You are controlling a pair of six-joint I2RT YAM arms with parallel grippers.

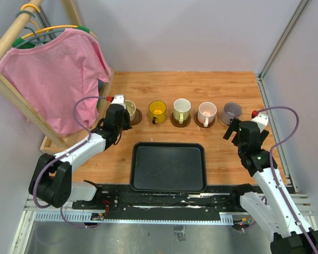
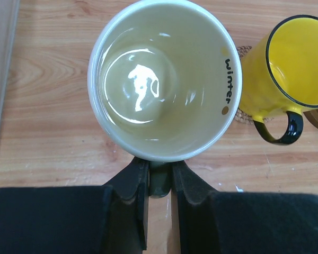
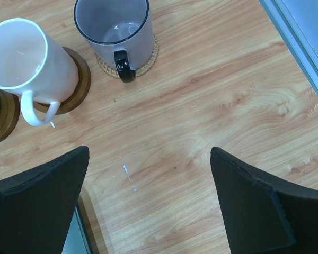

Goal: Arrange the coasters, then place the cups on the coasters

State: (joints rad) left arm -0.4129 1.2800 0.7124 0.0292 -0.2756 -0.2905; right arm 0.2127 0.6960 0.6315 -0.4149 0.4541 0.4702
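Five cups stand in a row across the table. My left gripper is shut on the handle of the cream cup at the left end, over a dark coaster. To its right come the yellow cup on a tan coaster, the pale green cup, the pink cup on a dark coaster, and the grey-purple cup on a tan coaster. Below the grey-purple cup, my right gripper hangs open over bare wood.
A black rectangular tray lies at the near middle. A pink shirt hangs on a wooden rack at the left, close behind my left arm. A metal frame edge bounds the table on the right.
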